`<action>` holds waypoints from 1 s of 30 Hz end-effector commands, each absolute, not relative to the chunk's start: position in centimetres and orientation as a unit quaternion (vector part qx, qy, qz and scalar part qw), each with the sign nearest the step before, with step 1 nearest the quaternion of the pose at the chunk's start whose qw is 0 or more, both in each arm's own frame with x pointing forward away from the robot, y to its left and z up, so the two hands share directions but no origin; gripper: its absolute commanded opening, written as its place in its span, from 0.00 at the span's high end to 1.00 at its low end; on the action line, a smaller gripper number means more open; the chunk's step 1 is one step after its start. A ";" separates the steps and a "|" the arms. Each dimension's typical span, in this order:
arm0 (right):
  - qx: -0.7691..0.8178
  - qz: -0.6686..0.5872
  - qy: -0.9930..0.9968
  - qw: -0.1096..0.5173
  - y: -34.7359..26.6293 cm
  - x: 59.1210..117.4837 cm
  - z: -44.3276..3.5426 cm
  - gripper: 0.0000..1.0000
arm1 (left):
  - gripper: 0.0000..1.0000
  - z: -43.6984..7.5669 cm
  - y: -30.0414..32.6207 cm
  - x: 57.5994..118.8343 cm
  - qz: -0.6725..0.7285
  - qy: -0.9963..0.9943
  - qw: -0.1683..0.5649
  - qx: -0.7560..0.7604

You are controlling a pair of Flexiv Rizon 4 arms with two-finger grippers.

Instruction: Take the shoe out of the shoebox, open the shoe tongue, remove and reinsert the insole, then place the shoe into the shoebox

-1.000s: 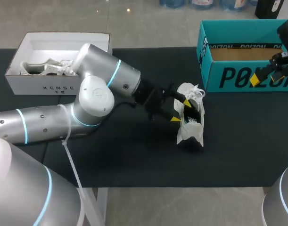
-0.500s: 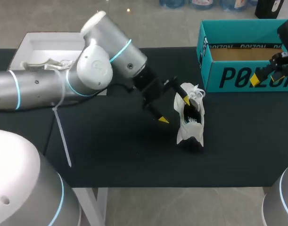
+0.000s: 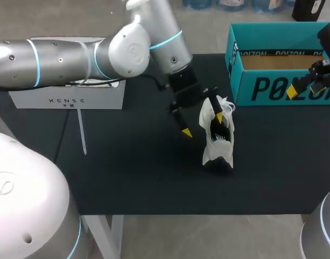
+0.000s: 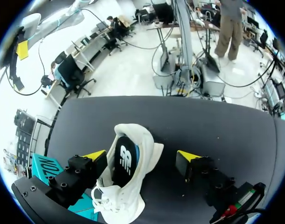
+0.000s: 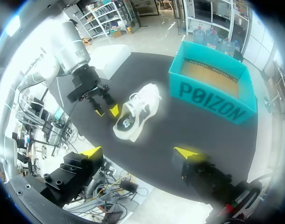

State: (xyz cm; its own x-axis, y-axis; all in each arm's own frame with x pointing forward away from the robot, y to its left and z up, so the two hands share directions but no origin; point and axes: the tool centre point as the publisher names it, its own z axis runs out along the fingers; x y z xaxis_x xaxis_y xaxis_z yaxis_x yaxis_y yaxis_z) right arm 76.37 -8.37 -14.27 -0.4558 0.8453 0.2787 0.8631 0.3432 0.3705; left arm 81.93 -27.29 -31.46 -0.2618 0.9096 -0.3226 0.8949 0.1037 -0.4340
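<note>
A white sneaker [image 3: 217, 139] lies on the black table [image 3: 127, 172] with its opening toward the camera and a dark insole [image 4: 123, 161] visible inside. My left gripper [image 3: 202, 124] stands open over it, one yellow tip at the shoe's collar and the other off to its side. In the left wrist view the sneaker [image 4: 133, 186] sits between the open fingers [image 4: 189, 157], close to one and apart from the other. The teal shoebox [image 3: 246, 81] stands open at the back right. My right gripper [image 3: 305, 86] hangs open in front of that box, holding nothing.
A white box [image 3: 67, 100] with another shoe stands at the back left, partly hidden by my left arm [image 3: 100, 54]. The right wrist view shows the sneaker [image 5: 135, 114], teal box [image 5: 212, 88] and left gripper [image 5: 105, 107] from above.
My left arm has swung up and toward the back, turning its wrist over the shoe, and its fingers have spread wider. The sneaker and the right arm have not moved.
</note>
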 end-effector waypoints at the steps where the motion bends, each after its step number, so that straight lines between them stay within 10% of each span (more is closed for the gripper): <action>1: -0.522 -0.236 -0.819 0.019 -8.3 76.5 -14.3 0.00 | 0.00 -31.3 -28.1 81.9 0.222 -0.728 0.049 -0.647; 3: -0.522 -0.236 -0.819 0.019 -8.3 76.5 -14.3 0.00 | 0.06 -31.2 -28.7 81.6 0.197 -0.715 0.050 -0.669; 5: -0.522 -0.236 -0.819 0.019 -8.3 76.5 -14.3 0.00 | 1.00 -31.3 -29.4 81.3 0.164 -0.707 0.053 -0.686; 30: -0.522 -0.236 -0.819 0.019 -8.3 76.5 -14.3 0.00 | 1.00 -35.6 -31.2 81.3 0.123 -0.685 0.084 -0.713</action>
State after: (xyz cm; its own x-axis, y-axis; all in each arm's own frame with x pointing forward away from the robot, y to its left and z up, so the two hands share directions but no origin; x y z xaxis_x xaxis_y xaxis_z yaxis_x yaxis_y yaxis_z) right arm 76.38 -8.37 -14.26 -0.4558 0.8454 0.2787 0.8631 0.3432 0.3705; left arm 81.05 -30.28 -34.66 0.0257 0.9960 -0.0854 0.9590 -0.0487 -0.2793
